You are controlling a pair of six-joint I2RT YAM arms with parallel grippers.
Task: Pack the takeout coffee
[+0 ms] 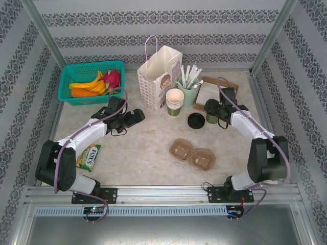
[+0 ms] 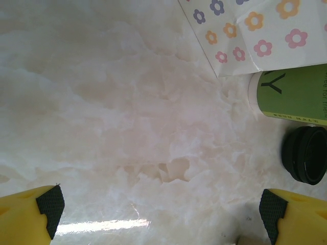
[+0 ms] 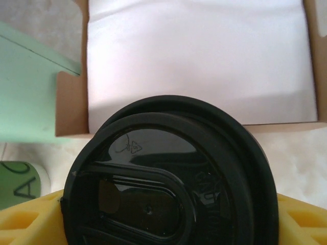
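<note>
Pale marbled desk (image 1: 138,153) lies bare through the middle, between my two arms, and that is where I have the most room to move. Patterned walls (image 1: 153,20) close off the far side and both flanks. A metal rail (image 1: 163,193) runs along the near edge by the arm bases. The far strip of the desk is crowded.

My left pincer (image 1: 139,118) hangs over open desk with its jaws spread wide and nothing between them. In its wrist view the black pads (image 2: 48,206) sit at the bottom corners with only marble between.

My right pincer (image 1: 213,113) is clamped on the takeout coffee (image 1: 211,120), which stands at the far right, just in front of the napkin box (image 1: 210,92). From that wrist the round black lid (image 3: 168,173) spans the whole gap between the yellow fingers (image 3: 20,219), with the white napkins (image 3: 199,56) right behind it.

A loose black lid (image 1: 195,120) lies just left of the coffee. Beyond it stands the stack of lidless cups (image 1: 174,101), with the mint straw holder (image 1: 189,91) just beside that. The white paper bag (image 1: 161,76) stands upright left of those, handles up. A cardboard cup carrier (image 1: 192,154) lies nearer me, well apart from the rest. A teal basket (image 1: 69,76) of bananas (image 1: 87,84) and a dragon fruit (image 1: 112,79) fills the far left corner. A green packet (image 1: 88,156) lies beside the left arm.
</note>
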